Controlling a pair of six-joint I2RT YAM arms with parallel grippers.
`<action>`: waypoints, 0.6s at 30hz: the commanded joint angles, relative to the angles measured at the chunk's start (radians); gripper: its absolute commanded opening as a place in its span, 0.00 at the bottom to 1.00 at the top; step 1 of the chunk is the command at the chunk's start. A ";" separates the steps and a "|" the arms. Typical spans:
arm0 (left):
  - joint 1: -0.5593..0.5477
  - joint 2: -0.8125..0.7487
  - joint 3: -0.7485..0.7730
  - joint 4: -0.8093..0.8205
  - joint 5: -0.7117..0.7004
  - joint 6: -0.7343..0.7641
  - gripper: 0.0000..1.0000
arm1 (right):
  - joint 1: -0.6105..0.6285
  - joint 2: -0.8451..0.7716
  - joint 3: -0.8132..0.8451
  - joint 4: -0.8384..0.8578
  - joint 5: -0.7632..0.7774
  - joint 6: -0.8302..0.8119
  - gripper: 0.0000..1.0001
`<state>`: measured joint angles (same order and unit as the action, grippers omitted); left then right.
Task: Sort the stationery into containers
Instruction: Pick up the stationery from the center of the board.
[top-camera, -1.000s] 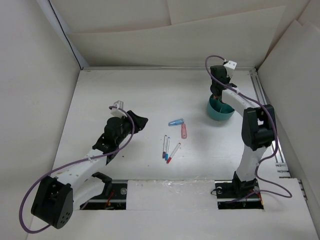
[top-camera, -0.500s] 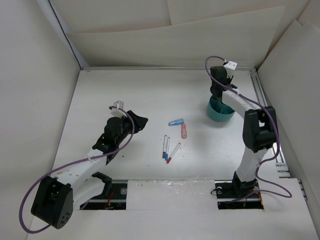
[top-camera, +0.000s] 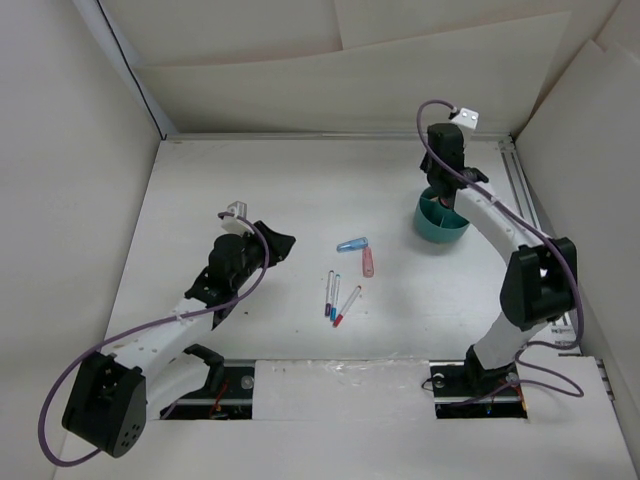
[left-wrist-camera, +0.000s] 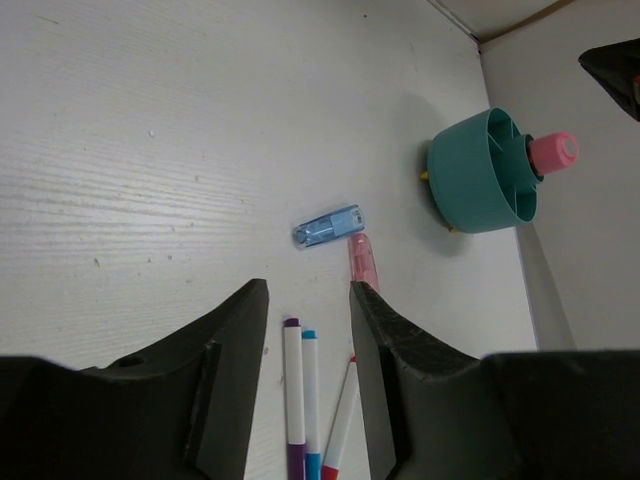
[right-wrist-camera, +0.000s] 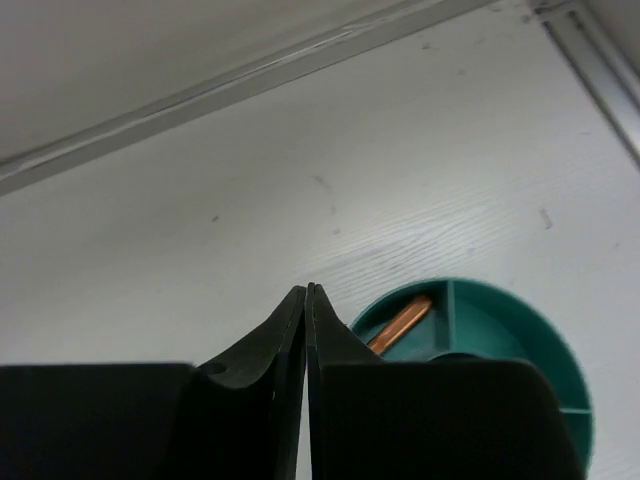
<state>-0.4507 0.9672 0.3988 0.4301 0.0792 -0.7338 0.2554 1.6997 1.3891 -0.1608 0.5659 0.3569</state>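
Right fingers (right-wrist-camera: 298, 312) have lifted clear of the teal cup (top-camera: 445, 232) and come together, empty; left fingers (left-wrist-camera: 250, 315) apart, idle; five items left on surface (top-camera: 300, 190).

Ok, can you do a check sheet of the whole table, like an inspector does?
Surface: white wooden table, no spills seen.
Job's things: green cup holds an orange marker and a pink-capped marker; blue marker, pink marker and three thin pens lie loose on the table.
Clutter: nothing seen.
Grippers: left fingers open, empty; right fingers shut, empty, above the cup.
Cables: a purple cable runs along each arm.
Surroundings: pale walls; metal rail at the right edge.
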 joint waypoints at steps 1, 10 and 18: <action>-0.003 0.011 0.003 0.036 0.007 0.013 0.33 | 0.074 -0.063 -0.054 -0.025 -0.159 -0.003 0.07; -0.003 0.033 0.014 0.027 0.016 0.031 0.14 | 0.278 -0.015 -0.150 -0.068 -0.359 0.054 0.00; -0.003 0.033 0.014 0.018 0.025 0.040 0.17 | 0.344 -0.048 -0.211 -0.197 -0.347 0.076 0.50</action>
<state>-0.4507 1.0012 0.3988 0.4255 0.0906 -0.7120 0.5865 1.6947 1.1744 -0.3038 0.2157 0.4168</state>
